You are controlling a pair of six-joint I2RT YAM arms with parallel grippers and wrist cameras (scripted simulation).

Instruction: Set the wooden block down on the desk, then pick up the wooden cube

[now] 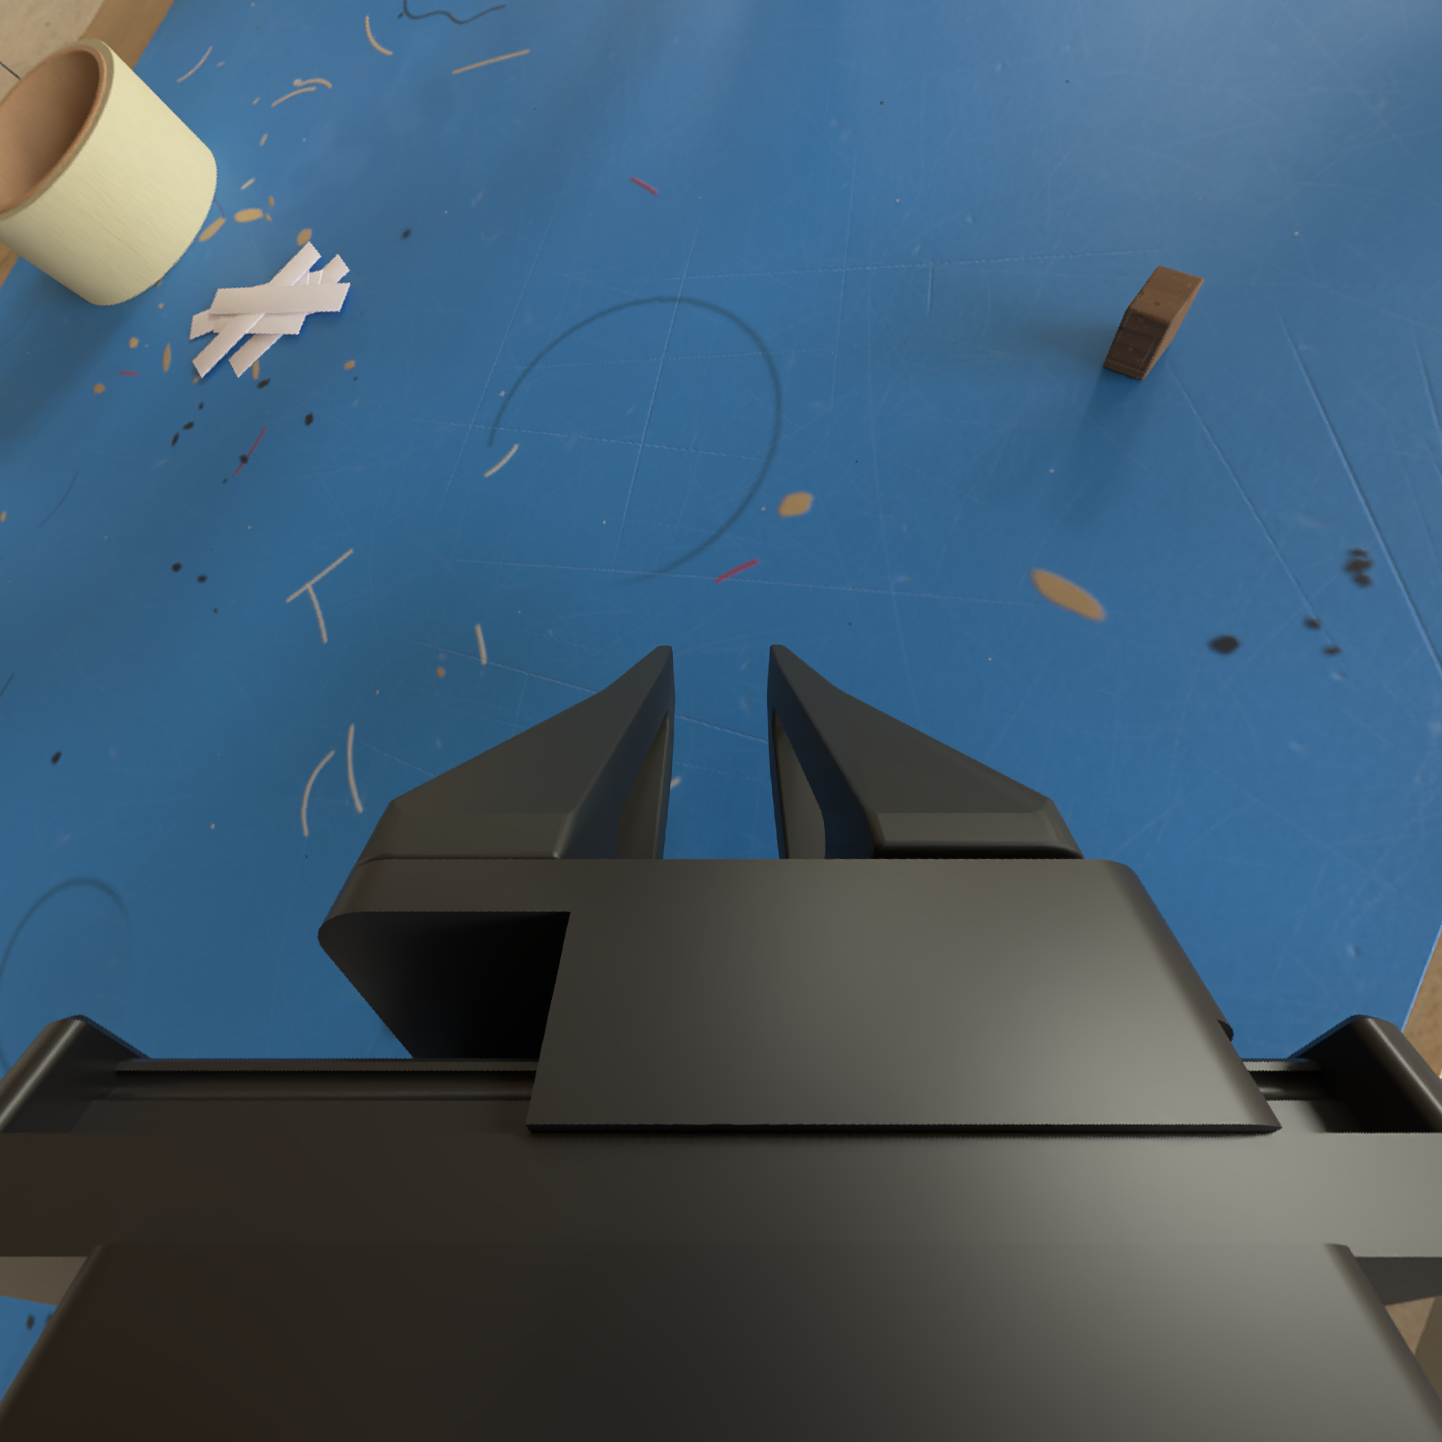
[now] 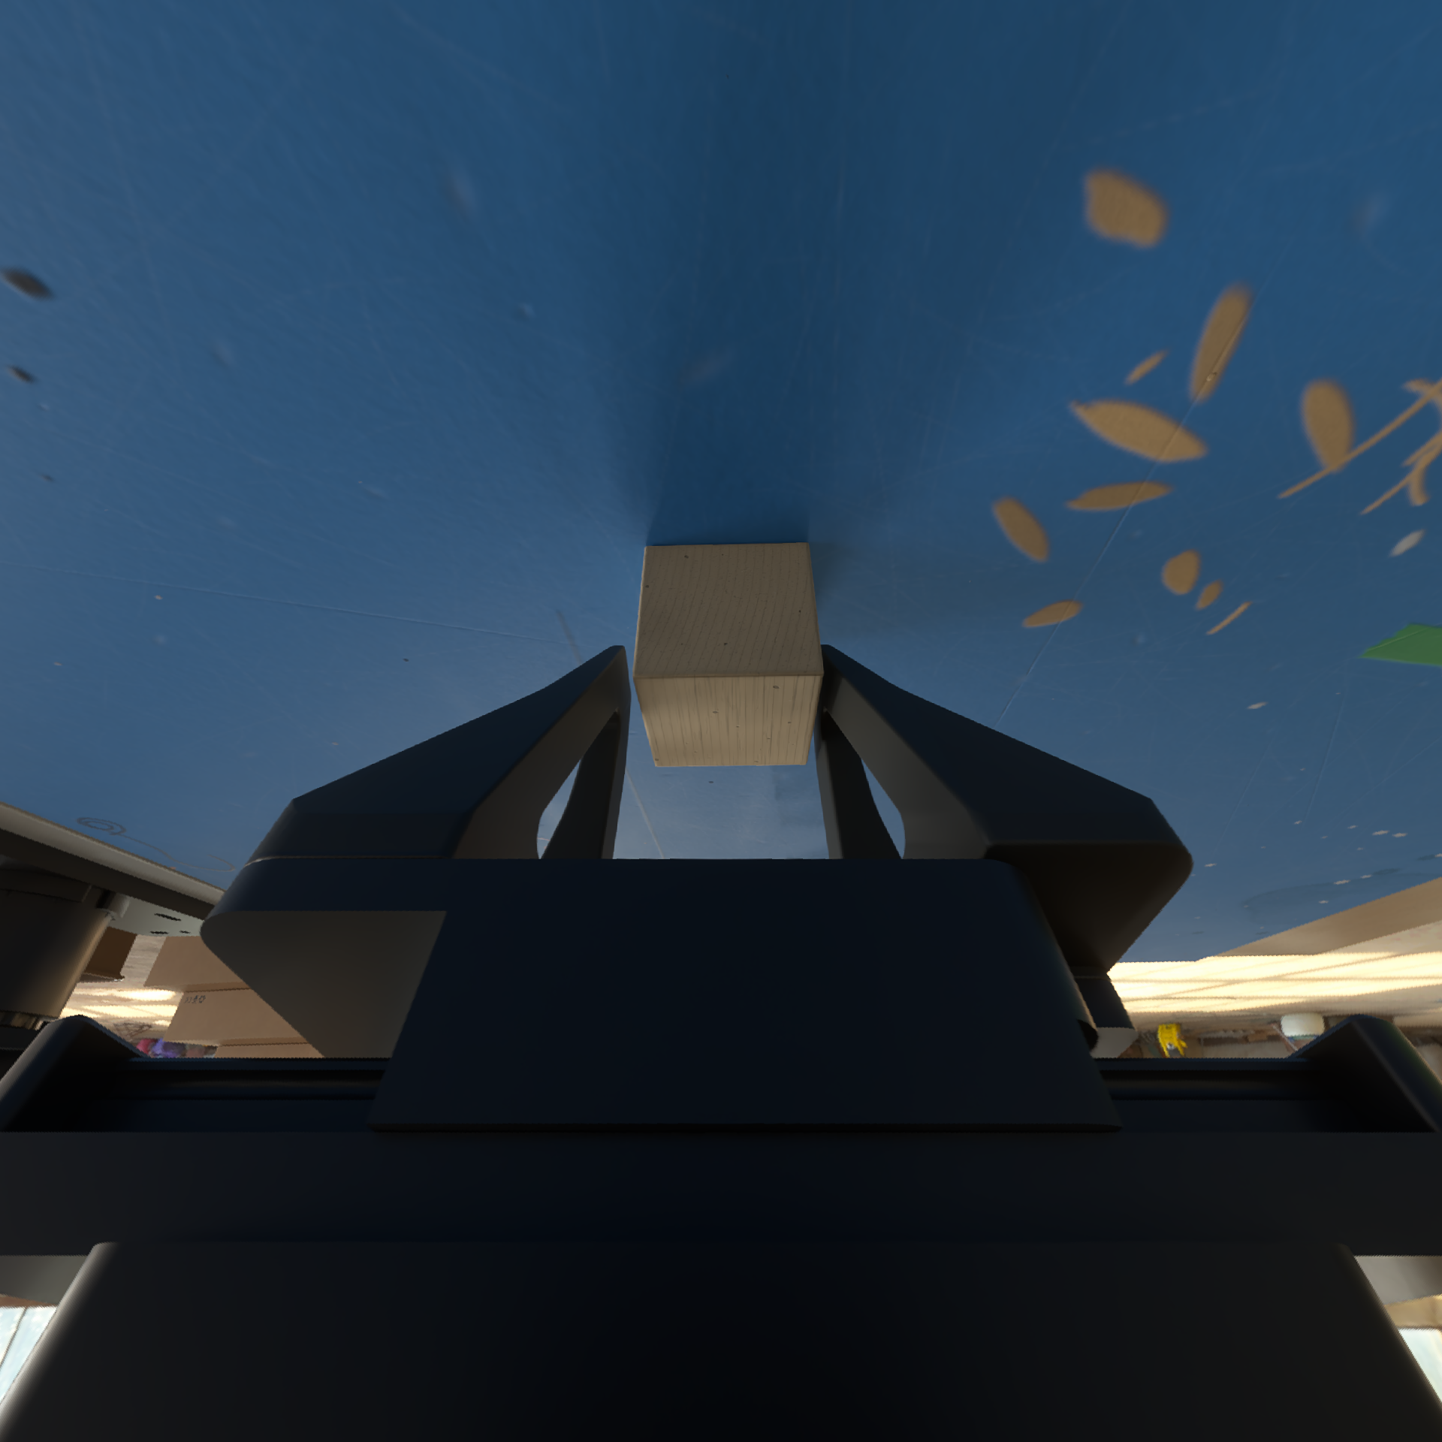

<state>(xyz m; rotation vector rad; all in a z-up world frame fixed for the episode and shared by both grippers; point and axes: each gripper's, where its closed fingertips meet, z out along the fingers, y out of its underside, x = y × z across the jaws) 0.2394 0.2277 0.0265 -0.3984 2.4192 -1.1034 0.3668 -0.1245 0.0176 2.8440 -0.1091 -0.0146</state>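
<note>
A light wooden cube (image 2: 727,655) stands on the blue mat (image 2: 390,390), straight ahead in the right wrist view. My right gripper (image 2: 724,663) points down at the mat with its two dark fingers open around the cube's left and right sides, not yet shut on it. A small dark brown wooden block (image 1: 1152,323) lies on the blue mat (image 1: 858,390), far right in the left wrist view. My left gripper (image 1: 719,663) hangs above the mat, well short and left of that block. Its jaws stand a narrow gap apart with nothing between them.
A cream tape roll (image 1: 94,172) stands on its end at the mat's far left, with white paper strips (image 1: 269,316) beside it. A green scrap (image 2: 1408,646) lies at the right edge of the right wrist view. Tan chips and dark specks dot the mat.
</note>
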